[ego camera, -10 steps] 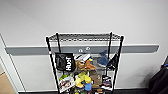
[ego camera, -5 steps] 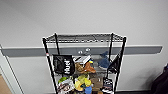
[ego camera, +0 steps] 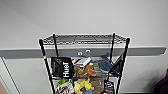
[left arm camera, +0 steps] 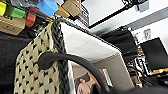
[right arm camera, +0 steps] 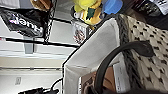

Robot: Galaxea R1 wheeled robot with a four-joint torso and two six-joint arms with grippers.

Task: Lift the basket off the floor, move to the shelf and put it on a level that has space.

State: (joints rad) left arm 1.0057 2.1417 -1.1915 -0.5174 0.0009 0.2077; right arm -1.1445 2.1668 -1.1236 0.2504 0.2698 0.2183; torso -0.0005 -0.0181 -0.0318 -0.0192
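Behind the shelf [ego camera: 85,65], a pale wall [ego camera: 82,17] is seen from closer than before, its bare wire-grid top level [ego camera: 83,39] sits lower in view, and the woven, cloth-lined basket [left arm camera: 37,70] is seen beside the crowded tiers, grip state indiscernible.

A cream weave with dark checkered gaps, a dark braided rim, a pale cloth lining and a black loop handle [left arm camera: 75,62] are shown on the basket [left arm camera: 37,72]. The shelf [ego camera: 85,40] is black wire. White lettering is seen on a black bag [ego camera: 62,67]. A yellow plush toy [right arm camera: 87,7] and a blue block [left arm camera: 47,6] are seen.
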